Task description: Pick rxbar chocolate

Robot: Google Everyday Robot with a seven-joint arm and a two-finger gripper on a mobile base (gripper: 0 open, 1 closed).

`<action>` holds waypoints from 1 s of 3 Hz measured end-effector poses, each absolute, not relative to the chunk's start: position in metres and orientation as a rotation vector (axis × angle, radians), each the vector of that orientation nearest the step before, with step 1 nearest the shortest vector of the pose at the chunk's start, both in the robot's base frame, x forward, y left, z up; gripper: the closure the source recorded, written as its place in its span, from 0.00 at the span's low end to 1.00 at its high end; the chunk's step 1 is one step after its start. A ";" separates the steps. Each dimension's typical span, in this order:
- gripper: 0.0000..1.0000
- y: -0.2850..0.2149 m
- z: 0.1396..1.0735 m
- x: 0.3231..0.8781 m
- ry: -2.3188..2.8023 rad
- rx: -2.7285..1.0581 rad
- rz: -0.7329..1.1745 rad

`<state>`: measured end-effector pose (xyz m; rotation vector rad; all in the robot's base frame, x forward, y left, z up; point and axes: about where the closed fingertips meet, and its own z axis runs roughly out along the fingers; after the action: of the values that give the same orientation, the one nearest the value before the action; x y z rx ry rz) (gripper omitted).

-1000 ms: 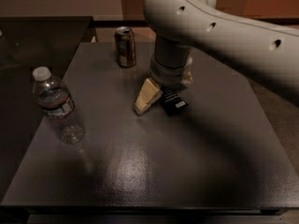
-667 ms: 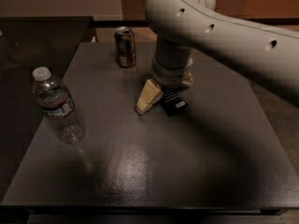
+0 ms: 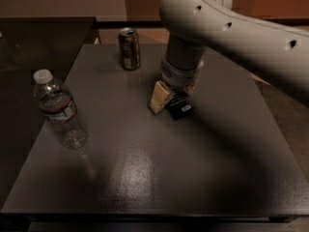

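Observation:
The rxbar chocolate [image 3: 180,108] is a small black-wrapped bar with white text, lying on the dark table [image 3: 145,168] just right of centre. My gripper [image 3: 173,99] is lowered straight down onto it from the large white arm [image 3: 231,28], and its cream-coloured end touches or nearly touches the table at the bar's left edge. The arm's wrist hides the bar's far part.
A brown-gold drink can [image 3: 129,48] stands upright at the table's back, left of the arm. A clear water bottle [image 3: 59,109] with a white cap stands near the left edge. A darker counter [image 3: 38,37] adjoins the table at the back left.

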<state>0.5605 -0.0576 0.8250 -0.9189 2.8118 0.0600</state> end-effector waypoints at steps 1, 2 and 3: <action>0.65 -0.058 0.829 0.560 2.811 -0.918 0.069; 0.87 -0.058 0.835 0.560 2.810 -0.918 0.069; 1.00 -0.059 0.849 0.556 2.755 -0.918 0.145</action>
<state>0.5562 -0.0588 0.8492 -0.9175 2.7548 0.1452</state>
